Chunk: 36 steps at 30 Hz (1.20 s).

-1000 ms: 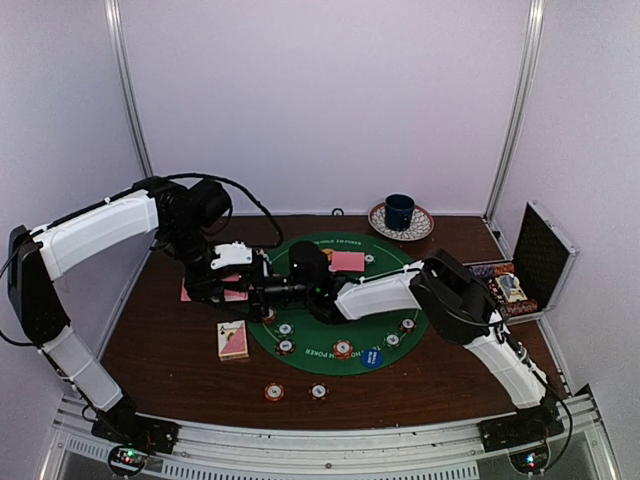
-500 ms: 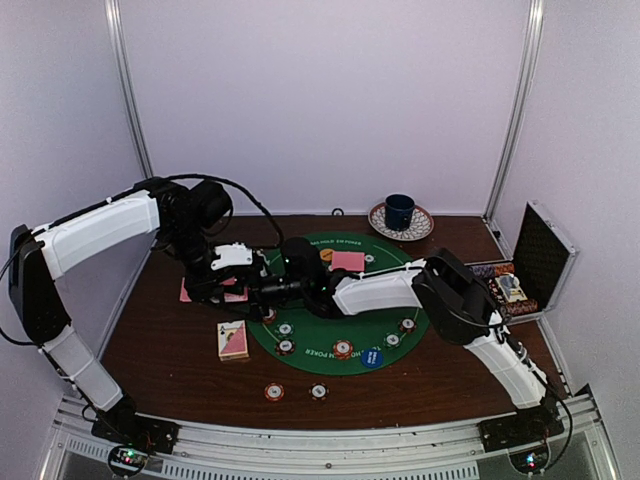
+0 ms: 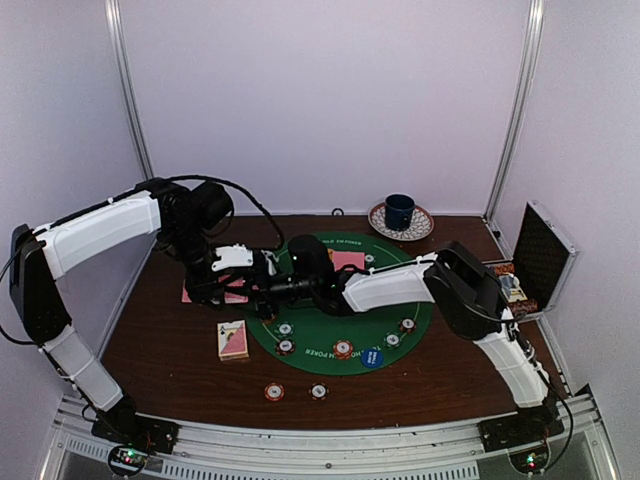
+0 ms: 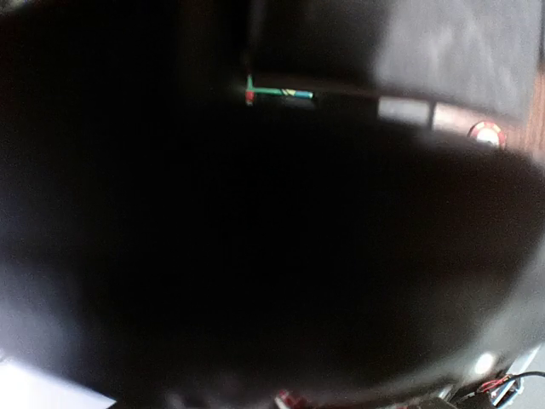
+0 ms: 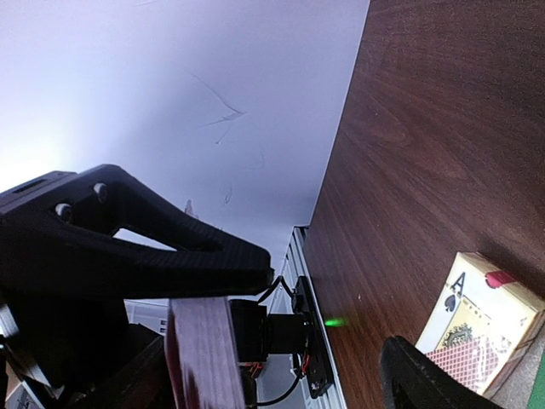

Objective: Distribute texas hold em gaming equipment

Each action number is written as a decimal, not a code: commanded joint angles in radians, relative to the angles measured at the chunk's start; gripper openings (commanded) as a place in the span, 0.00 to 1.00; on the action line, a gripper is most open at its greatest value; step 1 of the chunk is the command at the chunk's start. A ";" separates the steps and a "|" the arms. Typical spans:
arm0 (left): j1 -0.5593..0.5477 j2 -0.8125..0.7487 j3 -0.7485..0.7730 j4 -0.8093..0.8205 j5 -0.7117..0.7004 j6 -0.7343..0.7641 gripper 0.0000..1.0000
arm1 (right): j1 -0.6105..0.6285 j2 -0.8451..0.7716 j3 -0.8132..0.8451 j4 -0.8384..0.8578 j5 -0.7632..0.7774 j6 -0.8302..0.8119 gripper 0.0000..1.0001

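Note:
My left gripper (image 3: 219,293) hovers over the left edge of the green mat (image 3: 322,338), part open. My right gripper (image 3: 273,291) faces it head-on, open; one fingertip (image 5: 426,379) shows at the lower right. Pink cards lie on the mat (image 3: 347,260) and left of it (image 3: 198,294). A card box with an ace on it (image 3: 233,340) (image 5: 481,315) lies on the wood. Several striped chips (image 3: 343,349) and a blue button disc (image 3: 372,357) sit along the mat's near rim. The left wrist view is almost wholly black.
Two chips (image 3: 274,392) (image 3: 318,392) lie on the bare wood near the front. A blue mug (image 3: 400,210) on a patterned saucer stands at the back. The open black case (image 3: 545,255), with chips inside, stands at the right edge. White walls close in three sides.
The right wrist has crept slightly right, and its jaws have narrowed a little. The left arm has stayed put.

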 commanded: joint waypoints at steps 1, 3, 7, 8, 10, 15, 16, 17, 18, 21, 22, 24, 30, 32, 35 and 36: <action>0.001 -0.010 0.016 0.002 0.006 -0.006 0.00 | -0.009 -0.026 -0.056 -0.106 0.020 -0.055 0.83; 0.001 -0.010 0.015 0.002 0.006 -0.006 0.00 | -0.011 -0.031 -0.068 -0.090 0.021 -0.050 0.83; 0.001 -0.007 0.014 0.002 0.011 -0.007 0.00 | 0.001 -0.011 -0.020 0.016 -0.028 0.011 0.86; 0.001 -0.006 0.014 0.002 0.015 -0.007 0.00 | 0.005 0.005 0.000 0.066 -0.042 0.042 0.87; 0.001 -0.004 0.018 0.001 0.017 -0.009 0.00 | 0.014 0.042 0.058 0.156 -0.070 0.115 0.87; 0.001 -0.002 0.017 0.002 0.022 -0.008 0.00 | 0.036 0.110 0.155 0.206 -0.100 0.178 0.89; 0.001 -0.003 0.018 0.002 0.024 -0.009 0.00 | 0.038 0.122 0.170 0.203 -0.102 0.182 0.89; 0.001 -0.002 0.018 0.002 0.024 -0.009 0.00 | 0.039 0.132 0.185 0.195 -0.105 0.185 0.89; 0.001 -0.002 0.018 0.002 0.023 -0.011 0.00 | 0.040 0.140 0.195 0.182 -0.104 0.186 0.89; 0.001 -0.004 0.019 0.000 0.026 -0.011 0.00 | 0.042 0.163 0.222 0.123 -0.100 0.169 0.88; 0.001 -0.006 0.019 0.000 0.027 -0.011 0.00 | 0.043 0.166 0.223 0.101 -0.095 0.161 0.86; 0.001 -0.009 0.019 -0.002 0.027 -0.011 0.00 | 0.042 0.161 0.217 0.051 -0.076 0.128 0.85; 0.001 -0.018 0.014 -0.006 0.021 -0.011 0.00 | 0.015 0.083 0.099 -0.048 -0.002 0.040 0.77; 0.001 -0.020 0.012 -0.005 0.022 -0.011 0.00 | 0.003 0.054 0.049 -0.036 0.009 0.033 0.75; 0.001 -0.021 0.009 -0.005 0.021 -0.011 0.00 | -0.004 0.019 -0.004 -0.041 0.011 0.009 0.74; 0.001 -0.021 0.010 -0.005 0.022 -0.011 0.00 | -0.005 0.011 -0.017 -0.044 0.012 0.001 0.74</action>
